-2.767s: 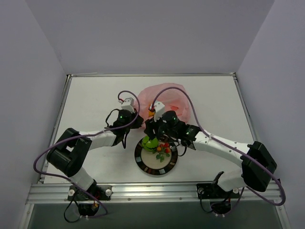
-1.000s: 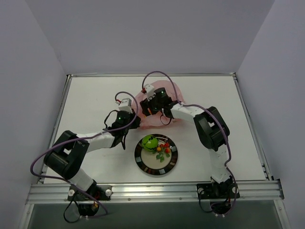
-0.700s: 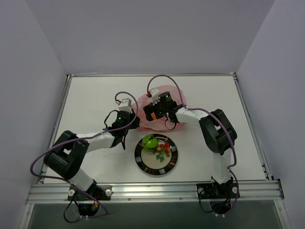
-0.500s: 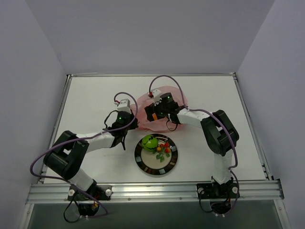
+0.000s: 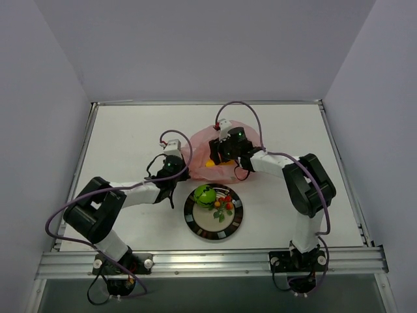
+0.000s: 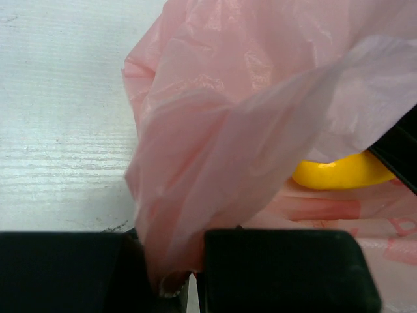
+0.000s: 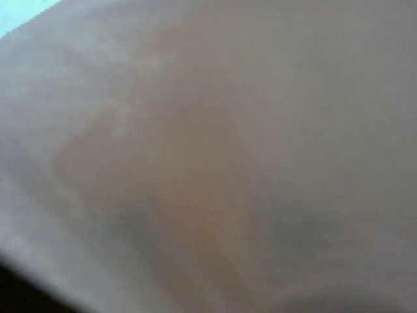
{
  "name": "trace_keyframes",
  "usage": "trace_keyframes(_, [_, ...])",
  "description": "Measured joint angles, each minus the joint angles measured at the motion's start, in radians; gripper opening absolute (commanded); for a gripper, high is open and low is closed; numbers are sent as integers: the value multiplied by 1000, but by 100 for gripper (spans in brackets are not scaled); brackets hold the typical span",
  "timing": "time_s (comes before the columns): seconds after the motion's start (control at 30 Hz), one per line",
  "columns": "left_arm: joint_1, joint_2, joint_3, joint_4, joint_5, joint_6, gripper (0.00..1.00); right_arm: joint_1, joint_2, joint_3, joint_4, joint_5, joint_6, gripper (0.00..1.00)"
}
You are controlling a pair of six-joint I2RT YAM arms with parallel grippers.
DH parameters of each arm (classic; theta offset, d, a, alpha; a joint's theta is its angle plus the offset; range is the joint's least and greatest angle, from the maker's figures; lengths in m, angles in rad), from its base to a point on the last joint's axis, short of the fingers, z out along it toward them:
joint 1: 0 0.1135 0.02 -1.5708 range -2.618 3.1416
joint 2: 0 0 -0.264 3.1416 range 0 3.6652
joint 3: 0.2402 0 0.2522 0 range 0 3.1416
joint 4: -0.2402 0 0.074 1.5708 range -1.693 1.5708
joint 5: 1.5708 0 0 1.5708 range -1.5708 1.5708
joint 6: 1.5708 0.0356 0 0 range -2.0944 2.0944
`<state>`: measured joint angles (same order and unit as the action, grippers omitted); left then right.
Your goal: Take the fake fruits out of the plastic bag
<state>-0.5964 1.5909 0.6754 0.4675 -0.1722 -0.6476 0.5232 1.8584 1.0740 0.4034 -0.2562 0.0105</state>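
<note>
The pink plastic bag [image 5: 242, 145] lies behind the plate. My left gripper [image 5: 184, 163] is shut on the bag's near-left edge; in the left wrist view the film [image 6: 215, 163] is pinched between its black fingers [image 6: 280, 270] and lifted. The orange-yellow fruit [image 5: 208, 164] lies in the bag's mouth and shows in the left wrist view [image 6: 339, 173]. My right gripper [image 5: 217, 158] reaches into the bag beside that fruit; blurred pink film [image 7: 208, 156] fills its wrist view and hides its jaws. The green fruit [image 5: 205, 194] and berry cluster [image 5: 225, 204] lie on the plate [image 5: 215, 231].
The dark-rimmed plate sits in front of the bag, near the middle of the white table [image 5: 124, 143]. Grey walls stand on the left, back and right. A metal rail [image 5: 208, 261] runs along the near edge.
My right arm left the plate, where it was over the green fruit, and went back into the bag, then shifted right. The orange-yellow fruit now shows. My left gripper stays on the bag.
</note>
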Motion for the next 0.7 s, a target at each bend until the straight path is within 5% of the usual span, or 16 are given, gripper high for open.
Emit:
trace_keyframes(0.07, [-4,4,0,1,-3,0,4,3,25,17,4,23,0,74])
trace_keyframes(0.17, [-4,12,0,8,1,0,21,10,74,61,4,24,-11,92])
trace_keyframes(0.3, [-3,17,0,29,23,5,70,28,132,126,-11,13,-39,98])
trace_keyframes(0.4, [-3,17,3,39,37,5,81,36,163,160,-13,3,-57,84])
trace_keyframes(0.5, [-3,24,31,25,45,7,83,40,164,161,5,2,-64,59])
trace_keyframes(0.63, [-3,92,153,-10,49,6,65,39,152,154,66,3,-53,24])
trace_keyframes(0.7, [-3,126,189,-10,44,5,47,34,128,125,92,6,-44,20])
